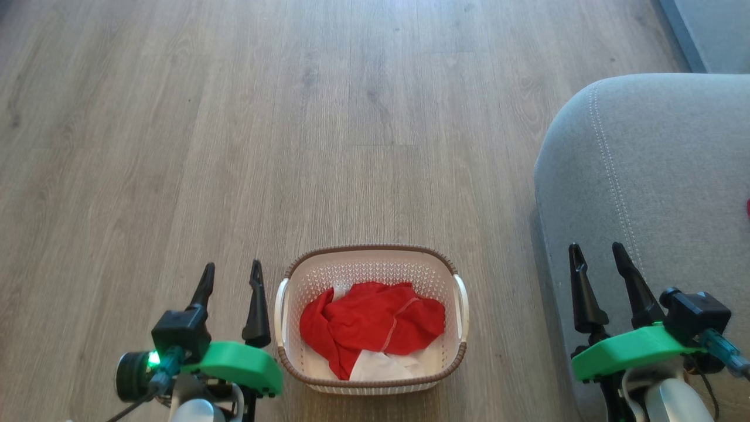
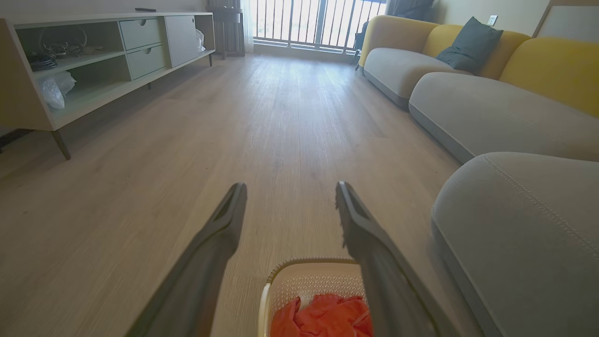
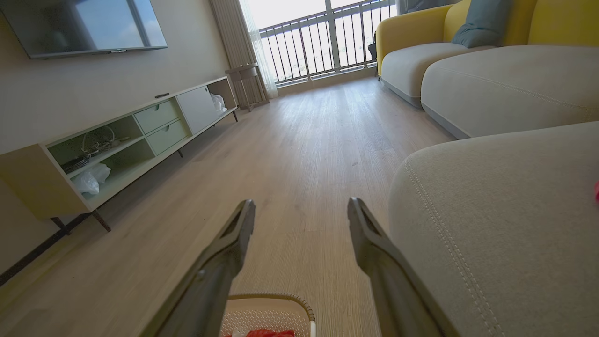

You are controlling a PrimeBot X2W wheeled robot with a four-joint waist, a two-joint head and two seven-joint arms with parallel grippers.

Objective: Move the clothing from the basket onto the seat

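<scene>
The cream perforated basket (image 1: 375, 266) with a brown rim sits on the wood floor between my two arms. Crumpled red clothing (image 1: 375, 319) with white trim lies inside it, over some white fabric. The grey seat (image 1: 662, 176) with pale double stitching fills the right side, and a sliver of red (image 1: 748, 208) shows at its right edge. My left gripper (image 1: 231, 274) hangs open just left of the basket, holding nothing. My right gripper (image 1: 597, 253) stands open over the seat's front edge, also holding nothing. The basket (image 2: 309, 281) and clothing (image 2: 323, 316) appear below the left fingers.
Wood floor stretches ahead. A low TV cabinet (image 2: 93, 61) lines the left wall, with a TV (image 3: 84, 25) above it. More grey and yellow sofa sections (image 2: 468, 93) run along the right toward a balcony railing (image 3: 327, 42).
</scene>
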